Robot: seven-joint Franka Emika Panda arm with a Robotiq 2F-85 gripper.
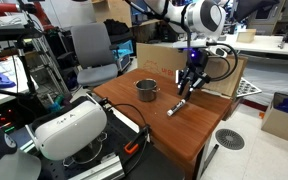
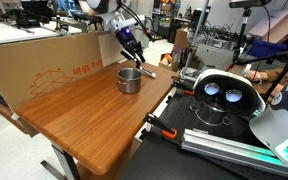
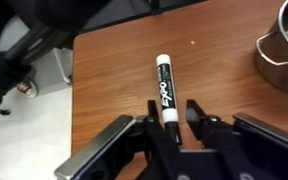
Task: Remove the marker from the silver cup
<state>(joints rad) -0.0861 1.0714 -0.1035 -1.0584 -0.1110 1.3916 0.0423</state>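
Note:
The marker [image 3: 164, 88], dark with a white section, lies on the wooden table outside the silver cup [image 3: 284, 50]. My gripper [image 3: 170, 112] is open and straddles the marker's near end, with a gap on each side. In both exterior views the gripper [image 1: 187, 88] [image 2: 134, 52] hangs just above the table beside the cup [image 1: 147, 90] [image 2: 130, 80], and the marker [image 1: 177, 106] [image 2: 145, 71] lies under it. The cup's inside looks dark and empty.
A large cardboard box [image 2: 54, 70] stands along one table edge. A white VR headset [image 2: 222, 92] and cables sit off the table's other side. An office chair [image 1: 92, 50] stands behind the table. The table edge [image 3: 72, 100] runs close to the marker.

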